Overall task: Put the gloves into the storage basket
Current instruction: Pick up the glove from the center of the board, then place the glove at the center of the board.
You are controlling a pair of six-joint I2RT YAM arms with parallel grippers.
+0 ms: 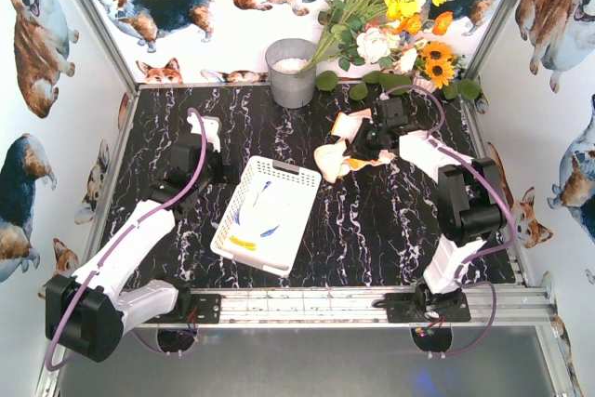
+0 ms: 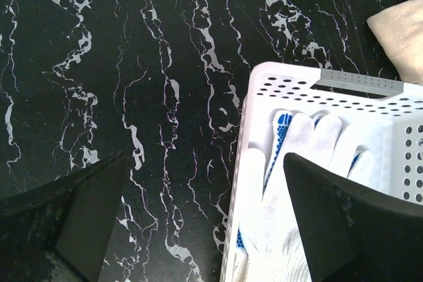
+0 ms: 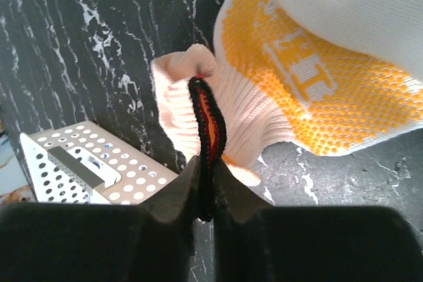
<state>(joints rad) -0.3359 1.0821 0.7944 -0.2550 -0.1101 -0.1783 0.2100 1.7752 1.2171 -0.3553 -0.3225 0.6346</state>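
Observation:
The white storage basket (image 1: 290,220) sits mid-table with white gloves (image 1: 263,204) lying in it, blue-dotted and yellow-trimmed; in the left wrist view a blue-dotted glove (image 2: 301,163) lies inside the basket's rim (image 2: 246,143). My left gripper (image 2: 205,163) is open and holds nothing. It hangs just left of the basket, with both fingers outside the rim. My right gripper (image 3: 206,193) is shut on the black-and-orange cuff of a cream glove with orange dots (image 3: 310,90). That glove (image 1: 346,160) lies right of the basket. Another white glove (image 3: 357,4) overlaps it.
A grey metal bucket (image 1: 291,72) stands at the back, with a bunch of white, yellow and orange flowers (image 1: 390,16) leaning over the back right. Corgi-printed walls close three sides. An aluminium rail (image 1: 353,304) runs along the near edge.

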